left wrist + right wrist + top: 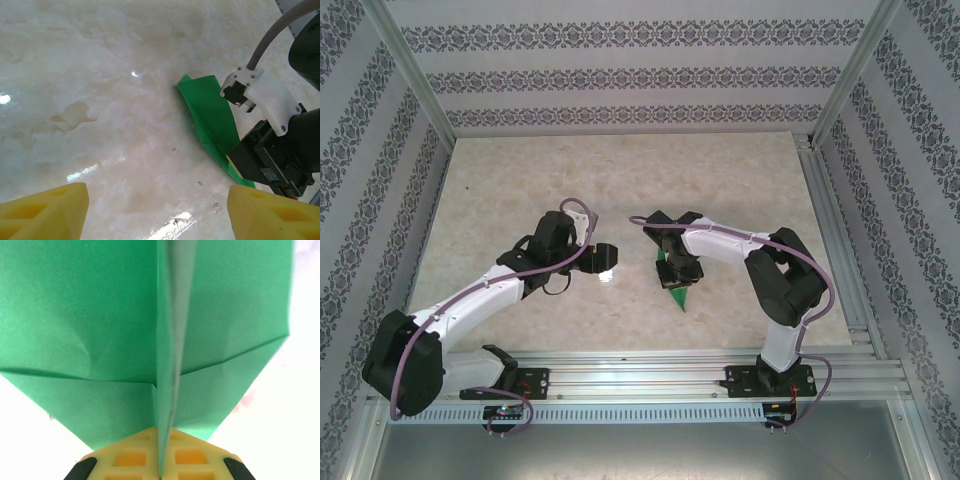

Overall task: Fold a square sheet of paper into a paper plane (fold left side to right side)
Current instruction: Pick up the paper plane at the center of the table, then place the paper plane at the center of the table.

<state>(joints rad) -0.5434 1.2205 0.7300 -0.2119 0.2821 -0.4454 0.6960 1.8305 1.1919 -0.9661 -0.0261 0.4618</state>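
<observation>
The right gripper (pixel 161 462) is pinching the upright centre crease of the green paper plane (pixel 678 290) at mid-table (pixel 620 170), and would best be squeezing squarely along that ridge, while the left gripper (pixel 604 262) is hovering nearby, spread open.

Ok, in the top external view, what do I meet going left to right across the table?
left end effector → folded green paper → right arm's elbow
</observation>
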